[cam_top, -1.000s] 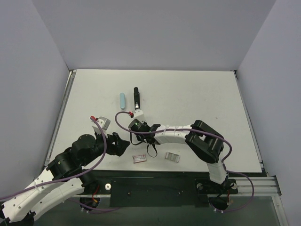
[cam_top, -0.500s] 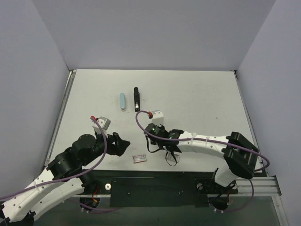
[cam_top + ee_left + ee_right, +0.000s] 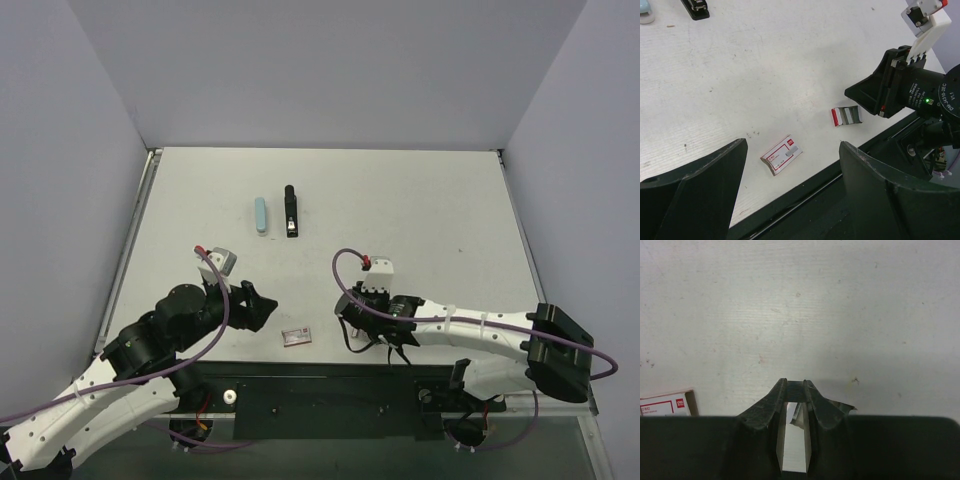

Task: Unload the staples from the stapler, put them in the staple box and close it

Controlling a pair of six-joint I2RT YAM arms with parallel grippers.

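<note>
While the stapler lies where it lay a second ago, flat on the far middle of the table just beside a pale blue piece, the right gripper has left it. A second ago we saw that gripper at the stapler's near end; now it has swung back to the near edge, by a small tray. We read this as the carry-off. Its jaws stand nearly together on a shiny strip, which we judge to be the staples, so what remains is to set them down. Only the right wrist view shows that strip between the fingers; the overhead view hides both it and the tray under the arm. The left wrist view gives us the tray, grey and red, just beside the right gripper's tip, and a staple box lying apart from it. The left gripper hangs near that box, spread wide and holding nothing.
</note>
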